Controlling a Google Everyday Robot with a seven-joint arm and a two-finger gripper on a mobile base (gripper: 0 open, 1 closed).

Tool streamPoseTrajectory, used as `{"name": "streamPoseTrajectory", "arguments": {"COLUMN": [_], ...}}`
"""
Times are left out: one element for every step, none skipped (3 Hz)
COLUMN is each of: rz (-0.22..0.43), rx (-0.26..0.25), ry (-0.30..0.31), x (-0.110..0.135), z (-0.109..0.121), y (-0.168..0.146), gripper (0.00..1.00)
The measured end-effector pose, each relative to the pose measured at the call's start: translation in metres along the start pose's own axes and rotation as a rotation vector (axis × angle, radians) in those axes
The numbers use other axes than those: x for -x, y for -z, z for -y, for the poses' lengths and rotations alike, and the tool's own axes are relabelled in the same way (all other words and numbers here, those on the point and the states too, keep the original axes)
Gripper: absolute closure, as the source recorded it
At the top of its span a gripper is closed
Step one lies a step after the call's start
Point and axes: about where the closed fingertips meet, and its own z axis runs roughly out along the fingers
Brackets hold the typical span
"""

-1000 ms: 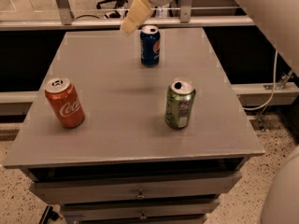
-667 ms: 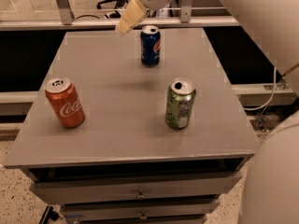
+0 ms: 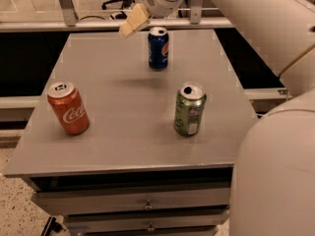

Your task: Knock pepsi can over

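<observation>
While the pepsi can (image 3: 158,49) still stands upright, the gripper (image 3: 134,21) has eased down-left, near its top; knock pending; gripper opening cannot be told.

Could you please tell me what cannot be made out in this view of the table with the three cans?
All in the camera view:
- The gripper hangs up-left of the pepsi can; its gap from the can in depth cannot be judged from one view.
- Green can: label wording too small to read.
- Table: front right corner hidden by the robot's white body.
- Drawers: cut off by the bottom edge.
</observation>
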Motion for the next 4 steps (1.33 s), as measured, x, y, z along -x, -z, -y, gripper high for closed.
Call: {"name": "streamPoseTrajectory", "arguments": {"rz": [-0.021, -0.045, -0.097, -0.148], "rx": [-0.001, -0.012, -0.013, -0.009], "ry": [-0.053, -0.091, -0.116, -0.152], "x": [-0.003, -0.005, -0.008, -0.016], "z": [0.005, 0.012, 0.015, 0.019], "y": [-0.017, -0.029, -0.041, -0.047], "gripper": [0.00, 0.00, 0.00, 0.00]}}
